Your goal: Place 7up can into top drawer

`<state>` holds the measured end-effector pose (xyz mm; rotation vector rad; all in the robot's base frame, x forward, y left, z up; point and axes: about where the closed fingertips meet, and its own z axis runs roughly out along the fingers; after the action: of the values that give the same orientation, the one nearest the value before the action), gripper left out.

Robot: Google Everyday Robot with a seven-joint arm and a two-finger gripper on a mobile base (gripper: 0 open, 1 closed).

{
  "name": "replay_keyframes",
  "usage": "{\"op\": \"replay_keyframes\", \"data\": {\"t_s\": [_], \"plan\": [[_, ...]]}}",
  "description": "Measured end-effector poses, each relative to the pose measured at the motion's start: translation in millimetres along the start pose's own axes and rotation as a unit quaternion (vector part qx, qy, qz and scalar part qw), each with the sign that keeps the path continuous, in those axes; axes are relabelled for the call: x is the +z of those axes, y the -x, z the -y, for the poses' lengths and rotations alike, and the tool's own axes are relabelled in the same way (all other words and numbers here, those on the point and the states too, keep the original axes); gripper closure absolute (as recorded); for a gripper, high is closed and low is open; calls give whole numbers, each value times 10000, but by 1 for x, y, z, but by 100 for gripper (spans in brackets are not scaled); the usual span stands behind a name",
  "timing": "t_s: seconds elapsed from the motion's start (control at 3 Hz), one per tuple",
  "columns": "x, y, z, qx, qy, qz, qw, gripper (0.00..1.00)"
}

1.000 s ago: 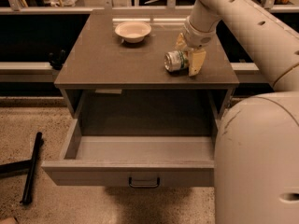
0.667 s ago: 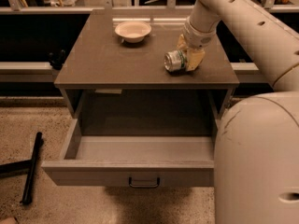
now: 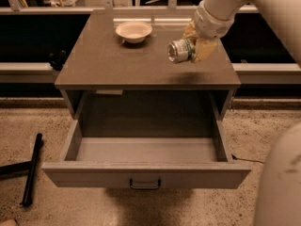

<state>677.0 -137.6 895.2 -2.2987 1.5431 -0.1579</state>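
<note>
Nearest to me the top drawer [image 3: 146,150] stands pulled right out, its pale floor bare, the small dark handle [image 3: 145,184] at the middle of the front panel. A black pole [image 3: 31,169] lies on the speckled floor off to its left.

Above and behind, the gripper [image 3: 196,45] hangs over the right part of the cabinet top [image 3: 103,60], its yellowish fingers [image 3: 206,49] clamped on the 7up can [image 3: 179,51]. The can lies on its side in the grasp, its silver end sticking out to the left of the fingers, and it looks to be held clear of the surface, with a shadow on the top below it. Further back on the top sits a pale round bowl [image 3: 134,31], well apart from the can.

To my eye this is the carrying step: the can is in hand but not yet over the drawer. The next move calls for bringing it forward past the cabinet's front edge, down into the open drawer, then letting go low over the floor so it does not roll or bounce.
</note>
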Motion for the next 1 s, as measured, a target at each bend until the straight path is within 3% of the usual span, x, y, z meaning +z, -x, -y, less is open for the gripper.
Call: {"op": "replay_keyframes", "data": {"t_s": [0.33,0.67,1.0], "plan": [[-1,28,-31,184,326,566,9977,100],[-1,27,-31,183,326,565,9977,100],[12,46,-42,285,560,918,9938,100]]}}
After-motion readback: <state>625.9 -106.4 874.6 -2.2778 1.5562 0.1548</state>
